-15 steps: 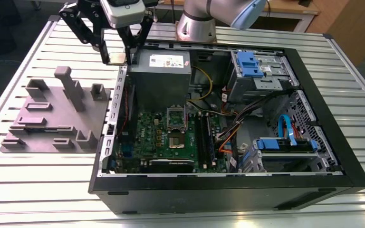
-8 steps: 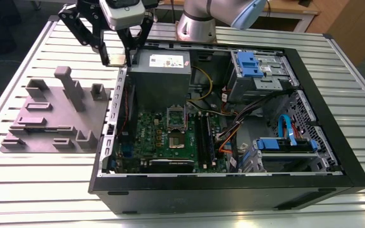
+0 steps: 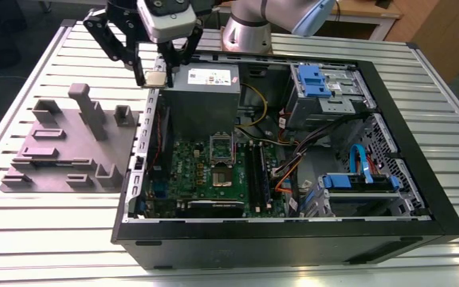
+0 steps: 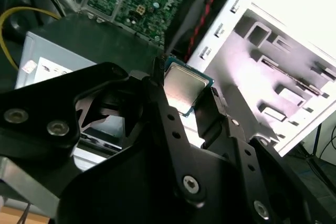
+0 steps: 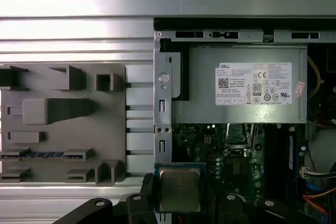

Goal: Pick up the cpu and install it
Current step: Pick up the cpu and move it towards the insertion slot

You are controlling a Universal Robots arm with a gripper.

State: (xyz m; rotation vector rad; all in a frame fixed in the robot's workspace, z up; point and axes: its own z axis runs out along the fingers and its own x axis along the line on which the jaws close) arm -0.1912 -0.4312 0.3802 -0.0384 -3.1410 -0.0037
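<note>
Slatted metal tabletop [image 3: 54,215] carries an open computer case [image 3: 277,239] lying on its side, with a grey stepped fixture block [image 3: 70,149] beside it on the exterior view's left. My end effector [image 3: 156,73] is closed narrowly on the cpu [image 3: 156,79], its fingers [image 4: 157,90] pinching two opposite edges of the chip. In both wrist views the silvery metal top shows bare between them.

The cpu hangs in the air, touching nothing but me. It is up near the case's wall on the exterior view's left, close beside the grey power supply box [image 3: 201,89] with the white label. The green motherboard [image 3: 189,173] and its socket [image 3: 223,176] lie lower, well apart from the chip.

I judge this piece light and quite stiff, so it will not sag or bend in my hold. The smooth metal lid looks slippery, and I reckon the underside is delicate. The thin rim is the right place to hold it, squarely on opposite sides, with a modest squeeze.
</note>
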